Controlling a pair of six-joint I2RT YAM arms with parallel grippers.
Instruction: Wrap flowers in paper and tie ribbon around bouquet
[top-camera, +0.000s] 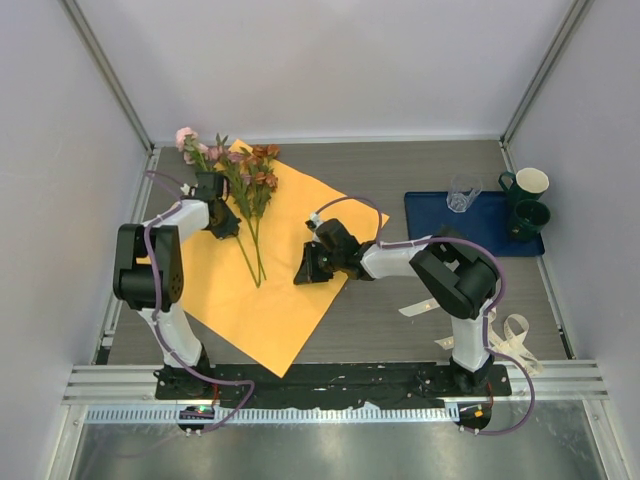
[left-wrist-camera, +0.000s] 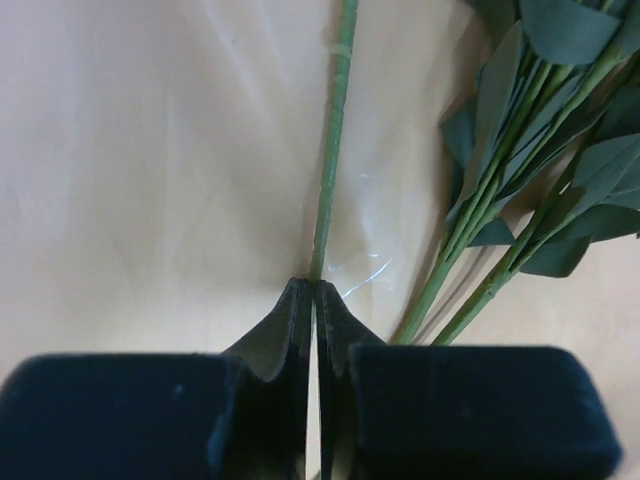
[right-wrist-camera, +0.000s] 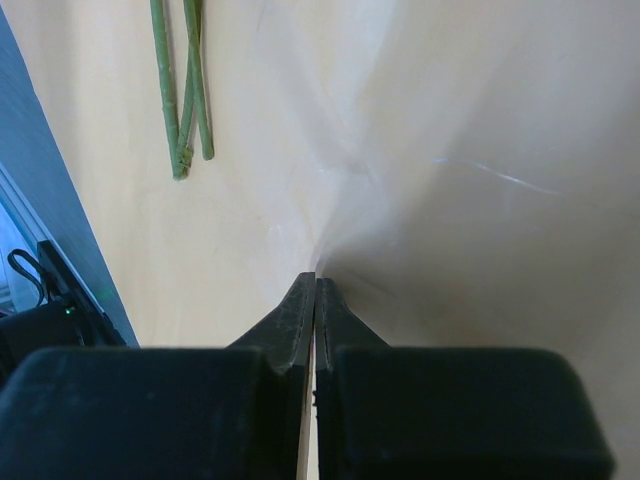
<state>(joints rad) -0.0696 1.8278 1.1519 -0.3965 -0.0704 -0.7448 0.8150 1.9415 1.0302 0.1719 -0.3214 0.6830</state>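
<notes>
The orange paper (top-camera: 270, 320) lies flat on the table like a diamond. The flowers (top-camera: 250, 175) rest on its upper left part, blooms pointing away and stems (top-camera: 255, 255) pointing toward me. My left gripper (top-camera: 213, 187) is shut on one thin green stem (left-wrist-camera: 335, 130) at the left of the bunch, and the leafy stems (left-wrist-camera: 500, 210) lie just to its right. My right gripper (top-camera: 302, 273) is shut on a pinch of the paper (right-wrist-camera: 480, 120) near its right edge, and the sheet creases at the tips. The stem ends (right-wrist-camera: 185, 100) lie ahead and to its left. The ribbon (top-camera: 515, 335) lies by the right arm's base.
A blue tray (top-camera: 430, 215) sits at the back right and holds a clear glass (top-camera: 463, 193) and two dark green mugs (top-camera: 528, 205). White walls close off the table at the back and on both sides. A black rail (top-camera: 330, 380) runs along the near edge.
</notes>
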